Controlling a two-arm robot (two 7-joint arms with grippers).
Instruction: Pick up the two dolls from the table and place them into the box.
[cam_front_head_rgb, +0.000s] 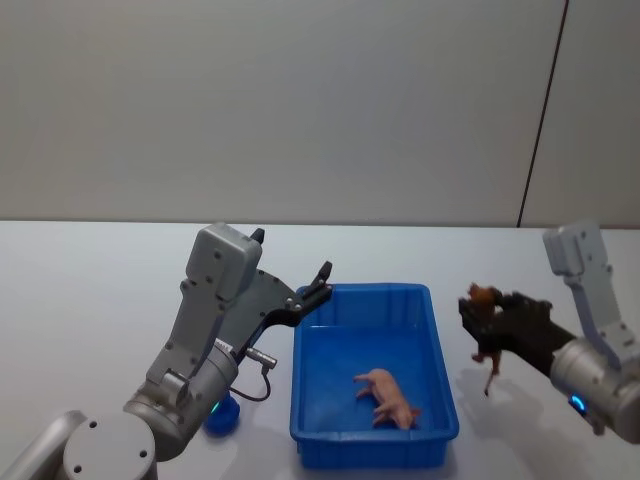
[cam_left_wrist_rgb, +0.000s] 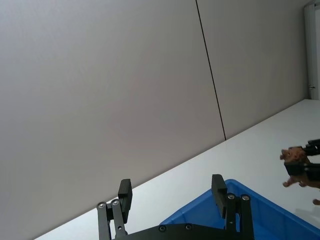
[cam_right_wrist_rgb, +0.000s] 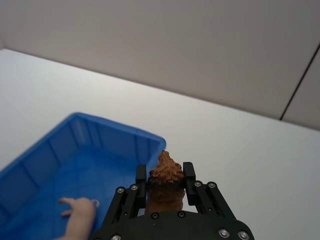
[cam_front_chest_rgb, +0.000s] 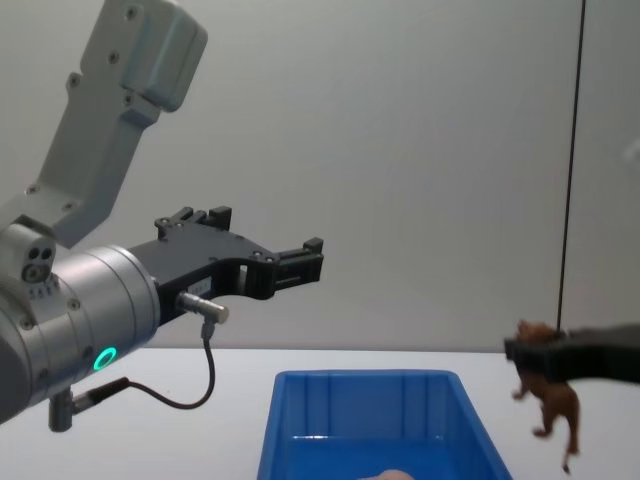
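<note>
Gripping the brown doll (cam_front_chest_rgb: 548, 395) is the right tool (cam_right_wrist_rgb: 165, 175), fingers clamped on its body just under the head, so the legs dangle free. It's held up off the counter (cam_front_head_rgb: 90, 300), just to the right of the box (cam_front_head_rgb: 375, 289), not over the inside. The left tool (cam_left_wrist_rgb: 171, 192) has its fingers spread wide apart with nothing between them. It's raised above the box's far left corner and points across toward the other arm. The box itself is a bright blue bin with no lid, sitting on the counter between the two arms. The peach pig doll (cam_front_head_rgb: 388, 396) is lying on its side on the box floor, toward the near right part.
</note>
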